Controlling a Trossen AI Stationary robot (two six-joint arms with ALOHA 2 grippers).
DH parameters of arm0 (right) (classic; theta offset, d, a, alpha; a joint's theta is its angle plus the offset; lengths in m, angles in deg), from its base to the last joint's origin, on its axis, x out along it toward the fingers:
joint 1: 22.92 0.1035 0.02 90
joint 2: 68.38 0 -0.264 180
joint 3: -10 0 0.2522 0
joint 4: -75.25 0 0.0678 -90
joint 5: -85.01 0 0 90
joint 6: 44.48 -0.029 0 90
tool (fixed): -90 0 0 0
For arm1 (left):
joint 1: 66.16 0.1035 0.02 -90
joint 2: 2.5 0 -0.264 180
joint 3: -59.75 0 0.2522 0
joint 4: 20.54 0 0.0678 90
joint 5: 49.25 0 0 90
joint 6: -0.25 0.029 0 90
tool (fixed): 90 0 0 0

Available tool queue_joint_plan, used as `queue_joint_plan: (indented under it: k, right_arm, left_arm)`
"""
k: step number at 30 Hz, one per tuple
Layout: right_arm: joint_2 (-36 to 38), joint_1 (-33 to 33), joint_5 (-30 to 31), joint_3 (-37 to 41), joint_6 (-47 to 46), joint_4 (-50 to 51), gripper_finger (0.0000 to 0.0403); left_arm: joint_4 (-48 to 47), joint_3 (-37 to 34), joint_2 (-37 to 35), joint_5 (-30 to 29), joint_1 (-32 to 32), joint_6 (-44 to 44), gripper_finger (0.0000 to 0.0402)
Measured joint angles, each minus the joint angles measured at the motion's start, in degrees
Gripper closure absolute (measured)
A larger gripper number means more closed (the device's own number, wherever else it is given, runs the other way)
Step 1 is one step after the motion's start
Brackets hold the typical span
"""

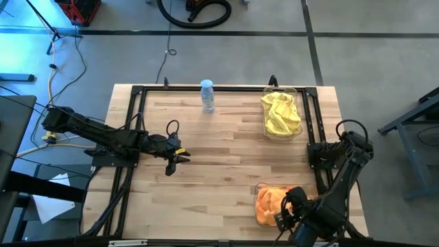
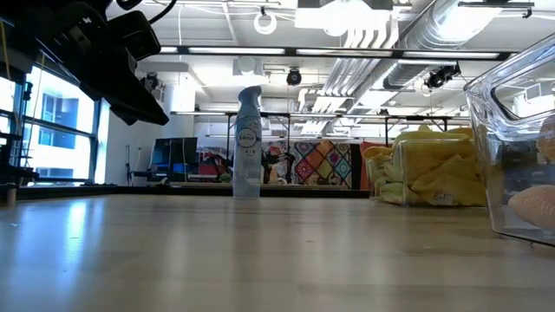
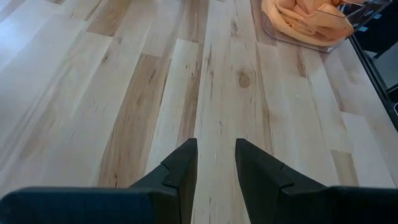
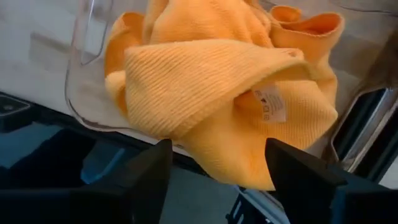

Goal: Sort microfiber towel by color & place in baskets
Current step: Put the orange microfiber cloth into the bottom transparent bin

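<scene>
This is a robotics lab or workshop in an open, industrial hall. Above the wood table (image 2: 217,251), the low view shows an exposed ceiling with silver ducts (image 2: 408,35), pipes and strip lights. Beyond the table's far edge stand monitors (image 2: 173,156) and a colourful patterned hanging (image 2: 325,165), with tall windows (image 2: 52,130) off to one side. Around the table, the high view shows grey concrete floor (image 1: 370,55), loose cables (image 1: 68,62) and a coiled black hose (image 1: 195,12).

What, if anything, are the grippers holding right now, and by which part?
Nothing. The right gripper is open above the orange towels in their basket, gripping none. The left gripper hangs open over bare table.
</scene>
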Motion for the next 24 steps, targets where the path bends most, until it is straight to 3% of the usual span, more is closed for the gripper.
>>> queue_joint_plan:
  k: [4,11,13,19,24]
  right_arm:
    - [0.02,0.0,0.0,1.67,-1.64,-3.38,0.0193]
    - [0.0,-1.09,2.27,14.04,-5.23,-14.17,0.036]
    - [-0.04,-1.9,2.32,18.52,-4.95,-18.69,0.0391]
    - [0.02,-4.54,-1.73,30.17,-3.64,-33.71,0.0368]
    - [0.34,-4.98,-1.99,31.25,-2.14,-35.16,0.0366]
  left_arm:
    - [0.0,0.0,0.0,0.02,0.0,0.0,0.0303]
    - [0.0,0.0,0.02,0.0,0.02,1.06,0.0303]
    - [-0.01,0.0,0.02,0.0,0.02,1.42,0.0303]
    - [-0.03,0.0,0.02,0.0,0.02,1.42,0.0303]
    - [-0.05,0.0,0.02,0.0,0.02,1.38,0.0303]
